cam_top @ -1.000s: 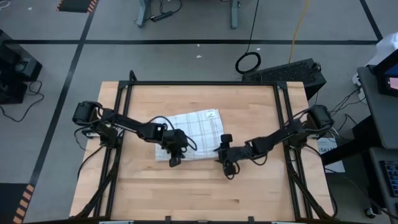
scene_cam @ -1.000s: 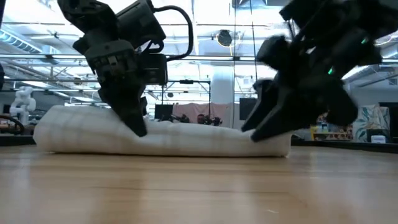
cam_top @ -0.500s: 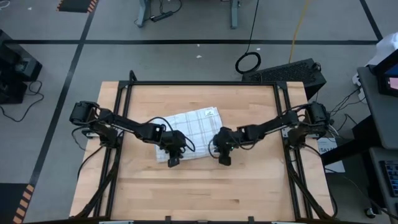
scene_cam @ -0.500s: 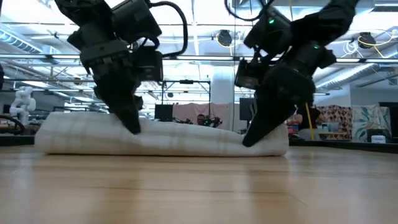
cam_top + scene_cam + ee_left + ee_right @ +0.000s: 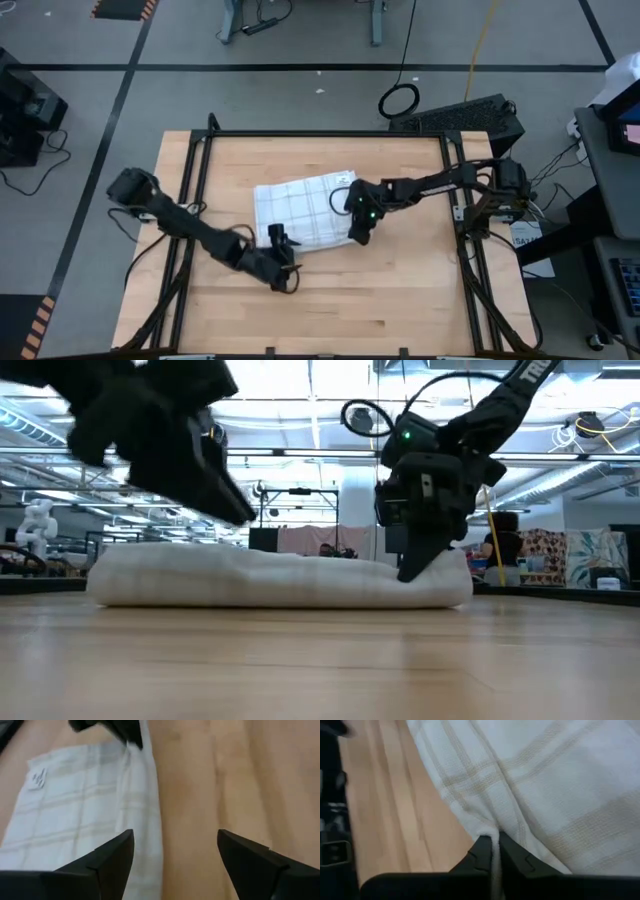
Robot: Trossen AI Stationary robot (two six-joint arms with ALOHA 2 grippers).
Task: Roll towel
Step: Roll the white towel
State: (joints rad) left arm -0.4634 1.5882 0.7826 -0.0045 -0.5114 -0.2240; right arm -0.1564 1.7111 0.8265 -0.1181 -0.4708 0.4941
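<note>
Across the middle of the wooden table [image 5: 400, 300] lies the grid-checked towel [image 5: 300, 208], partly rolled along its near edge; at its right end the right gripper [image 5: 358, 232] is pinched tight on a fold of towel; the left gripper [image 5: 284, 278], fingers apart, hangs just near of it, holding nothing.

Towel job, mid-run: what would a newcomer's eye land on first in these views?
The checked white towel, partly rolled, lies mid-table on the wooden table. The right gripper is pinched shut on the towel's edge at its right end. The left gripper hangs open just off the towel's near edge, holding nothing.
</note>
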